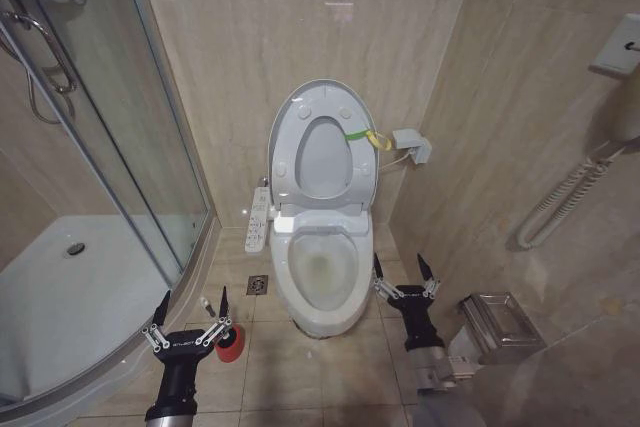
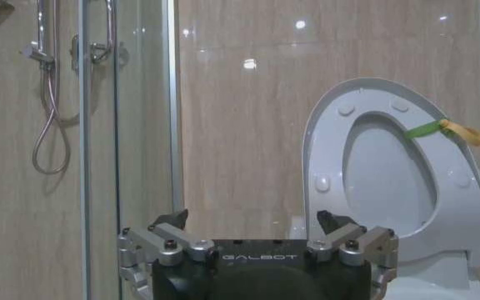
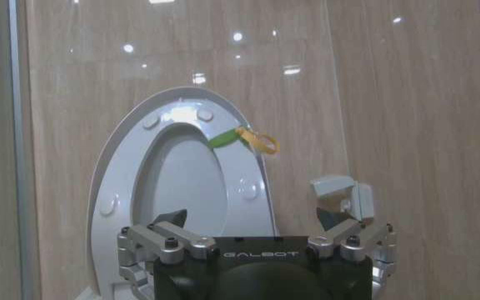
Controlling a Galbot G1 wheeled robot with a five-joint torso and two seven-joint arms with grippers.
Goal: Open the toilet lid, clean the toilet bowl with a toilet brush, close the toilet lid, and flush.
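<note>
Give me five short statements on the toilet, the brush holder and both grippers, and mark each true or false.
1. The toilet lid stands raised against the wall. True.
2. The left gripper holds the toilet brush. False: it is open and empty.
3. The red holder cup sits on the floor beside the left gripper. True.
4. The right gripper is shut on the lid's yellow-green band. False: it is open, low beside the toilet bowl.
5. The button panel lies on the robot's right. False: left.

Upright toilet lid (image 3: 132, 187) (yellow-green band) beyond spread right gripper (image 3: 257, 220) fingers (image 3: 172, 220)
</note>
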